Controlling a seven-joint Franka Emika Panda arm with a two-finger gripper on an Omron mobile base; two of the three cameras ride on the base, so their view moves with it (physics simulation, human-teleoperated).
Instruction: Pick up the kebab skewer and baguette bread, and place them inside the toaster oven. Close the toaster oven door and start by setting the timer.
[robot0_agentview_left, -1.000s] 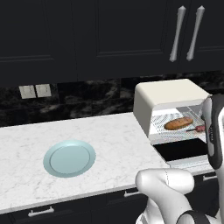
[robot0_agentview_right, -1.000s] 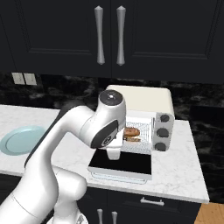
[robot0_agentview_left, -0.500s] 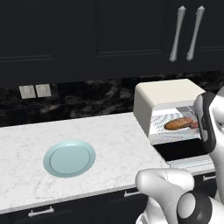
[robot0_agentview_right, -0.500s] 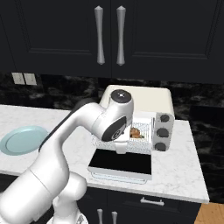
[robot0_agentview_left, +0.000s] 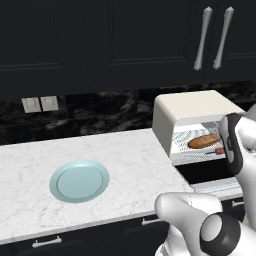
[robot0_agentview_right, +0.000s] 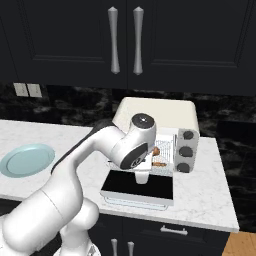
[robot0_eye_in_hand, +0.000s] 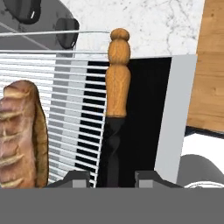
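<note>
Clamped between the fingertips of the hand (robot0_eye_in_hand: 112, 178), the kebab skewer (robot0_eye_in_hand: 117, 87) is held over the wire rack (robot0_eye_in_hand: 83, 113) of the toaster oven (robot0_agentview_right: 165, 117), just beside the baguette bread (robot0_eye_in_hand: 21, 135), which is already laid on the rack. The toaster oven door (robot0_agentview_right: 142, 184) is folded down flat. A pale blue plate (robot0_agentview_left: 79, 180) is seen well apart on the marble counter (robot0_agentview_left: 130, 160)

We see the baguette bread (robot0_eye_in_hand: 19, 135) cut off at nine o'clock and six o'clock in the hand view. The kebab skewer (robot0_eye_in_hand: 116, 109) vanishes between the finger tips, its meat chunks hidden from us. In the right base view, the arm hides most of the toaster oven (robot0_agentview_right: 172, 117) opening.
</note>
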